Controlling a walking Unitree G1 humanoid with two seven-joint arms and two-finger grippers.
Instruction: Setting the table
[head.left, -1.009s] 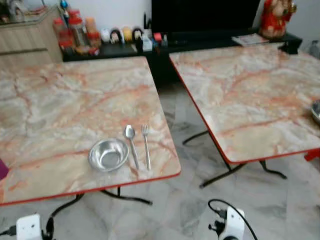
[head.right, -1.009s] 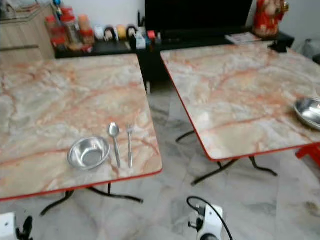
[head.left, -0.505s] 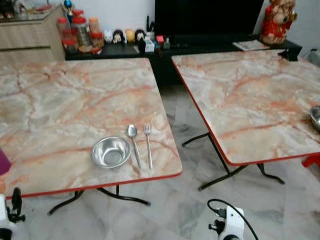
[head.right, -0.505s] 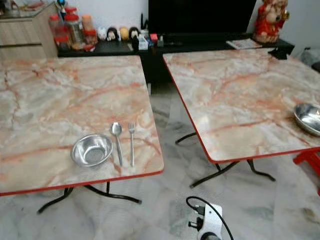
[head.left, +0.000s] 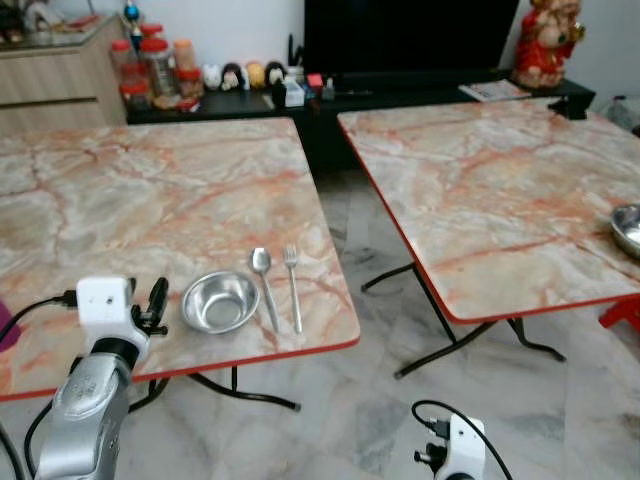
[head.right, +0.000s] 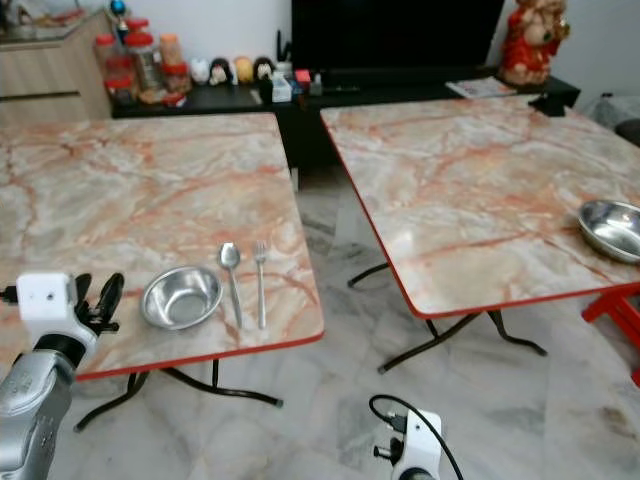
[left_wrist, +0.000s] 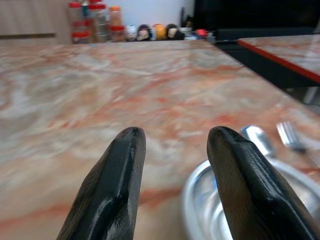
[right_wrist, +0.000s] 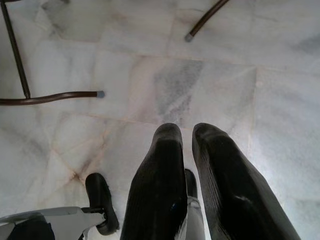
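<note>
Bowl: small steel bowl (head.left: 219, 302) on the left table (head.left: 150, 200), near its front edge toward the front right corner; empty, upright
Cutlery: spoon (head.left: 264, 286) just beside the bowl on the right-edge side, fork (head.left: 292, 288) beside the spoon; both lie parallel, handles toward the front edge
Second bowl: another steel bowl (head.right: 612, 229) at the right edge of the right table (head.right: 470, 190), well apart from the setting
Left gripper: left gripper (left_wrist: 175, 150) raised over the front edge of the left table, just beside the bowl; fingers spread apart, nothing between them
Right gripper: right gripper (right_wrist: 187, 150) hangs low over the marble floor (right_wrist: 200, 75); fingers close together, holding nothing
Handling, bowl: likely light, rigid, thin-walled; polished steel probably slick on marble, may skid if nudged; best pinched at the rim, one finger inside, one outside
Handling, cutlery: flat and thin, hard to get under; mid-handle looks the likeliest grip
Edges: setting sits close to the front edge; a push that way could send pieces off
Open room: wide bare tabletop behind and to the left of the bowl; floor gap between the two tables
</note>
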